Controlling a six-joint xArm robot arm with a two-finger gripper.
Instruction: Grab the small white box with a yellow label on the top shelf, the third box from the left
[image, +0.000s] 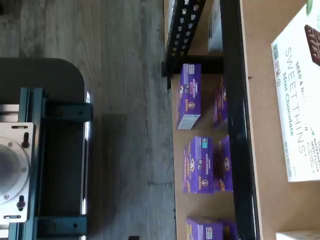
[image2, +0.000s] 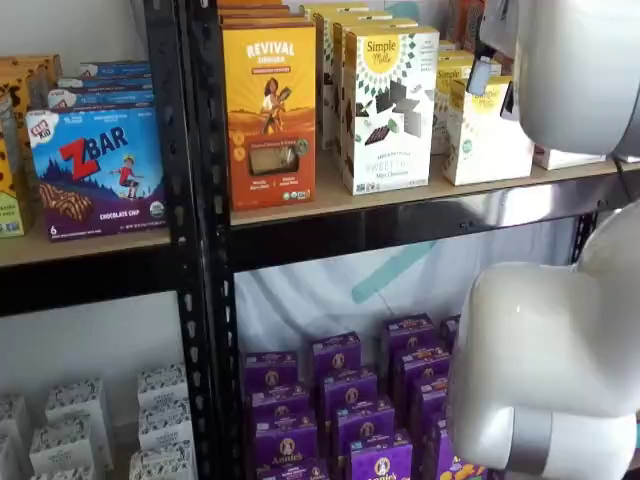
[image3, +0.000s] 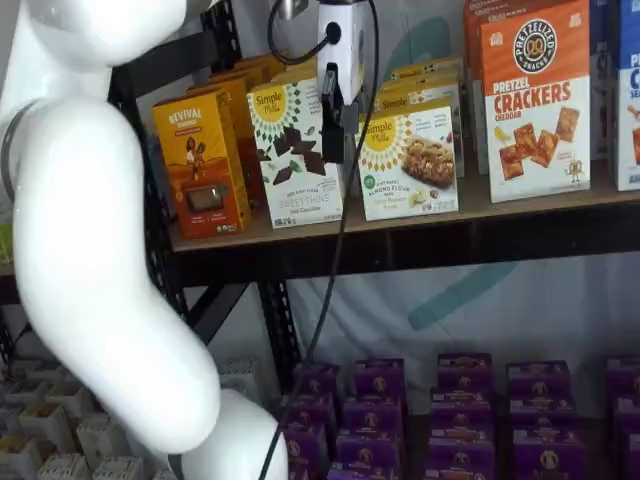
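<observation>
The small white box (image3: 410, 165) with its round yellow logo stands on the top shelf (image3: 470, 208), right of a taller white box with a black pattern (image3: 297, 150). In a shelf view the small box (image2: 480, 140) is partly hidden by the white arm. The gripper (image3: 340, 140) hangs from the view's top edge with a cable beside it. Its black fingers are in front of the gap between the two white boxes, at the small box's left edge. The fingers are open, and no box is in them. The wrist view shows the shelf board (image: 265, 175) and its black rail (image: 240, 125).
An orange Revival box (image3: 200, 165) stands left of the tall white box, a crackers box (image3: 535, 100) to the right. Purple boxes (image3: 460, 410) fill the lower shelf. The white arm (image3: 90, 230) stands in front at left. The Sweet Thins box (image: 297, 100) shows in the wrist view.
</observation>
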